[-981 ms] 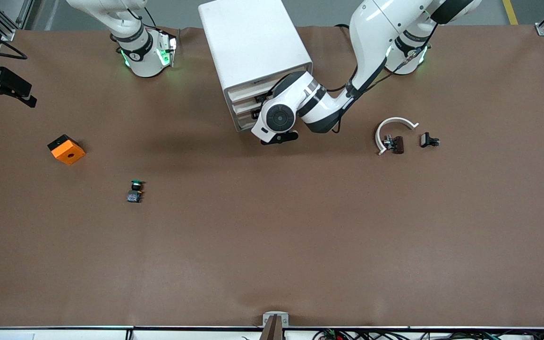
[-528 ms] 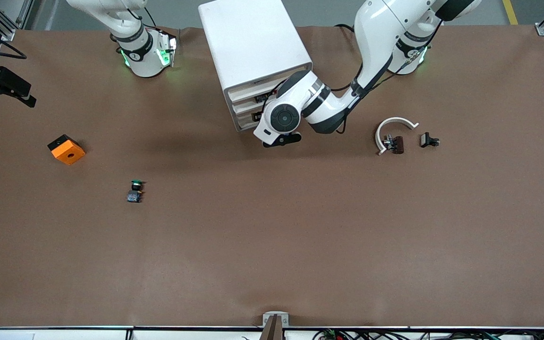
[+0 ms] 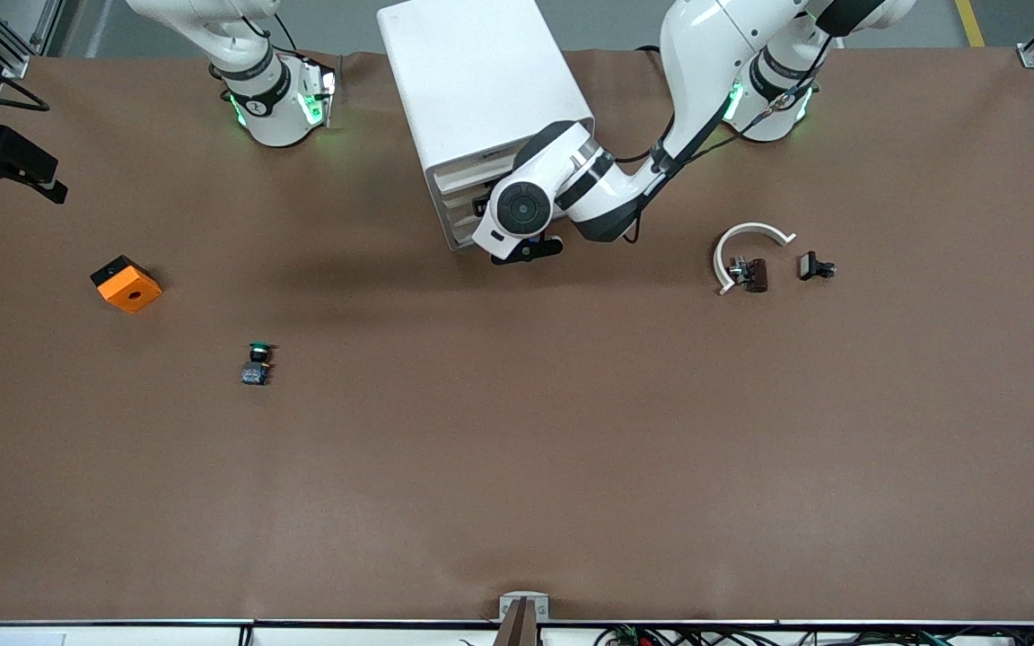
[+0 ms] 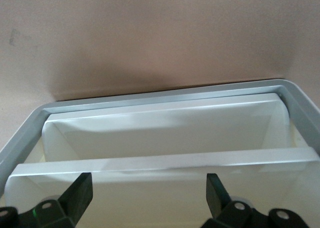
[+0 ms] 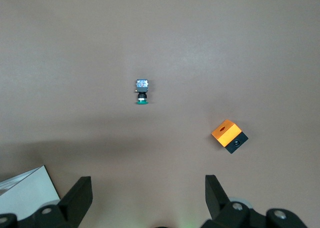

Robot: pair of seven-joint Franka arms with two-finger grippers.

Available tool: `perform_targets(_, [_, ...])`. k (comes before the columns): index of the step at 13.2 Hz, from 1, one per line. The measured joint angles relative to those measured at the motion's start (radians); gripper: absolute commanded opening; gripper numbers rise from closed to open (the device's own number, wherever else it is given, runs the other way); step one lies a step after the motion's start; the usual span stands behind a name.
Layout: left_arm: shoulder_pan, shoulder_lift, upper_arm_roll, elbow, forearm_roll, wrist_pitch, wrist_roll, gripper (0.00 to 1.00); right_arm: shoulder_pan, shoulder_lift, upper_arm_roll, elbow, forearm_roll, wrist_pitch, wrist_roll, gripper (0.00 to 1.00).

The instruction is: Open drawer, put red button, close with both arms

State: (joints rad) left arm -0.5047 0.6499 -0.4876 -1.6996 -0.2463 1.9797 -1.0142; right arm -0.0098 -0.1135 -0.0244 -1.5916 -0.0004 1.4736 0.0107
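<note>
The white cabinet [image 3: 481,81] stands at the table's edge nearest the robots' bases, its stacked drawer fronts [image 3: 456,193] facing the front camera. My left gripper [image 3: 487,199] is right at those fronts, mostly hidden under its own wrist. In the left wrist view the left gripper [image 4: 148,195] is open, and a white drawer [image 4: 165,128] fills the view inside the cabinet's grey frame [image 4: 165,95]. My right gripper [image 5: 148,198] is open and empty, high over bare table; the right arm waits. The red button is hidden or out of view.
A green-capped button [image 3: 257,362] and an orange box with a hole [image 3: 126,283] lie toward the right arm's end; both also show in the right wrist view [image 5: 142,91] [image 5: 228,135]. A white curved part [image 3: 748,238] and small dark parts [image 3: 815,266] lie toward the left arm's end.
The left arm's wrist has moved in toward the cabinet's front. The right arm and the loose things on the table have not moved.
</note>
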Motion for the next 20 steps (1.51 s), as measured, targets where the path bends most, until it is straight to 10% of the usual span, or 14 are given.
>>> perform_targets(10, [0.162, -0.012, 0.043, 0.113, 0.031, -0.013, -0.023, 1.0, 0.0, 0.0, 0.0, 0.0, 0.0, 0.0, 0.0, 1.0])
perform_targets(20, [0.512, -0.167, 0.045, 0.233, 0.593, -0.118, 0.016, 1.0, 0.0, 0.0, 0.0, 0.001, 0.0, 0.0, 0.0, 1.0])
